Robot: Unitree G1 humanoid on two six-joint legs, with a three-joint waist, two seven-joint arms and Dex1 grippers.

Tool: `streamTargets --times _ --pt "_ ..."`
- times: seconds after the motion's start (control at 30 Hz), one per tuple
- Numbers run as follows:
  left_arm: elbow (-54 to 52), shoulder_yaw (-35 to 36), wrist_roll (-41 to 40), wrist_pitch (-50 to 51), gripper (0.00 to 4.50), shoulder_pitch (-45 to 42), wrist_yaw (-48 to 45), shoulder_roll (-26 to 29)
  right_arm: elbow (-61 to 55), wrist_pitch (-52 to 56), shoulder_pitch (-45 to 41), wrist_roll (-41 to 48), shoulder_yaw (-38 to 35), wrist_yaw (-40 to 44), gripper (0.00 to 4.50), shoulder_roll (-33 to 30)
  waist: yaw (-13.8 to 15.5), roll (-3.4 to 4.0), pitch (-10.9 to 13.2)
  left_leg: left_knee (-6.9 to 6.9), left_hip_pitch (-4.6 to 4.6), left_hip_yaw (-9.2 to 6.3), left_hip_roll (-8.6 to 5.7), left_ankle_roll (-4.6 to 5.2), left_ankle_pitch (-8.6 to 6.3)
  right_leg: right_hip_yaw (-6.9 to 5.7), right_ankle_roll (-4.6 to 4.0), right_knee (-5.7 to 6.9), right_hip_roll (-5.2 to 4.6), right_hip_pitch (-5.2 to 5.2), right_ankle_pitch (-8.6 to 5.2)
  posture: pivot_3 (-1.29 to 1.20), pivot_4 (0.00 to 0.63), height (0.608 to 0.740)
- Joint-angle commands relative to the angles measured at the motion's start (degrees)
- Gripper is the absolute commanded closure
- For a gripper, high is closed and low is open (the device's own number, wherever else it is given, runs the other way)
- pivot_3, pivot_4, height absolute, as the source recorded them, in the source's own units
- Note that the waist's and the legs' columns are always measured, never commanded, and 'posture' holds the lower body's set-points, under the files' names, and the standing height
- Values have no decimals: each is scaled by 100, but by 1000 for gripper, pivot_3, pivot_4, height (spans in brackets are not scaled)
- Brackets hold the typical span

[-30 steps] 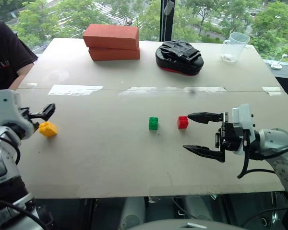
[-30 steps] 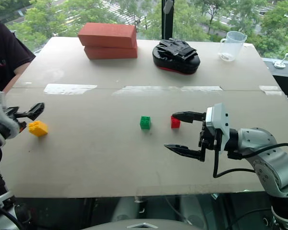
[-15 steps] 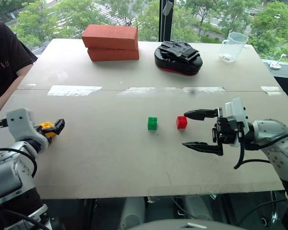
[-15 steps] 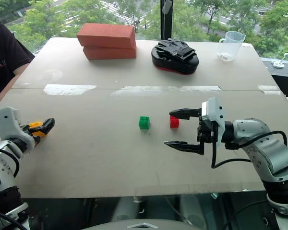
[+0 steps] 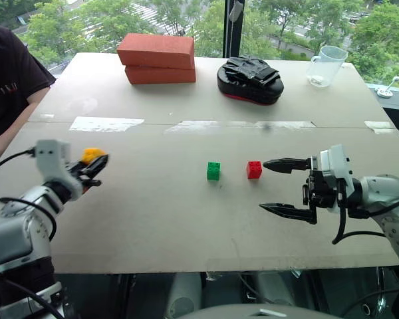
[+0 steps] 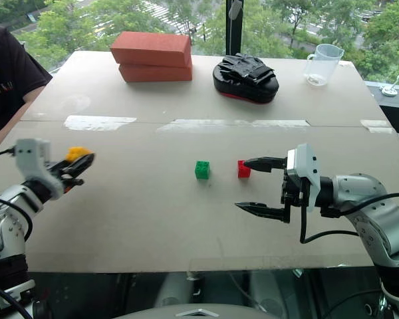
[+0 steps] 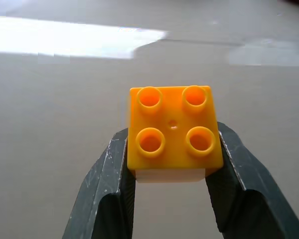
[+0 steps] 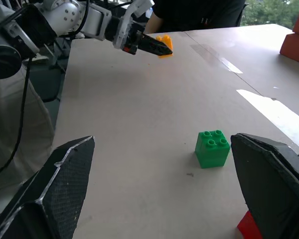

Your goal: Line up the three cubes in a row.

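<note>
A yellow cube (image 7: pixel 174 132) sits studs-up between the black fingers (image 7: pixel 114 174) of my left gripper (image 5: pixel 96 166), which is shut on it over the table's left side. It clears the surface. Near the middle of the table (image 5: pixel 153 219) stand the green cube (image 5: pixel 213 171) and, a short gap to its right, the red cube (image 5: pixel 254 170). My right gripper (image 5: pixel 263 185) is open just right of the red cube. One fingertip is level with that cube and the other is nearer the front edge. It holds nothing.
Two stacked red-orange bricks (image 5: pixel 156 58), a black padded mitt (image 5: pixel 249 78) and a clear plastic cup (image 5: pixel 326 65) line the far edge. A person in a dark shirt (image 5: pixel 10 80) sits at the left. Shiny tape (image 5: pixel 106 123) crosses the tabletop.
My left gripper has closed on the yellow cube and moved with it to the right and a little farther onto the table. The right gripper has stayed where it was, open.
</note>
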Motion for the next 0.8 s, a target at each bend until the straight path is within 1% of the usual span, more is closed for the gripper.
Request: streamTargets --times 0.03,0.07,0.13,0.23,0.33,0.43,0.5,0.7,0.8 --pt "201 -1581 115 -1219 3214 -450 -2296 658 -495 -42 391 93 -505 -292 0 -66 14 0 0 -1 0 1 -1 0 0 1 0 0 1 0 0 0 150 740" --pt "453 -1903 53 -1606 3214 -681 -3048 763 -590 -28 524 120 -615 -359 0 -85 23 6 2 -1 0 0 -2 0 0 -3 -1 -3 5 0 -1 0 150 740" --pt "1399 -2638 583 -2628 3214 -1321 -3931 954 -747 -12 773 120 -808 -440 0 -158 5 14 0 -1 -3 3 -3 0 0 -3 -2 -5 5 -2 -1 0 150 740" --pt "3071 -3397 1224 -3609 3214 -2513 -4645 859 -996 31 1127 192 -1103 -573 0 -235 -7 15 0 0 -1 9 -12 1 0 4 -2 -6 22 -2 0 0 150 740" --pt "4388 -3773 1590 -4512 3214 -3363 -5141 657 -1244 32 1464 248 -1321 -670 0 -267 -27 14 -1 1 -6 26 -10 2 0 4 0 -6 38 -2 -1 0 150 740" --pt "5280 -4169 1757 -5150 3214 -3908 -5348 551 -1459 38 1758 247 -1489 -791 0 -256 -12 14 0 0 -8 31 -8 2 0 9 4 -8 42 -3 -1 0 150 740" --pt "5740 -4410 1836 -5416 3214 -4178 -5356 436 -1591 56 1956 244 -1596 -884 0 -254 -13 14 0 0 -14 30 -8 2 0 8 22 -14 42 -3 9 0 150 740" --pt "6202 -4791 1712 -5873 3214 -4363 -5356 390 -1756 100 2189 363 -1780 -1018 0 -296 -18 12 0 4 -20 28 -7 3 -1 5 27 -17 39 -4 11 0 150 740" --pt "6485 -4835 1857 -6206 3214 -4475 -5356 334 -1745 112 2210 381 -1851 -1013 0 -361 -10 11 0 8 -20 23 -7 3 0 2 26 -11 39 -4 11 0 150 740"
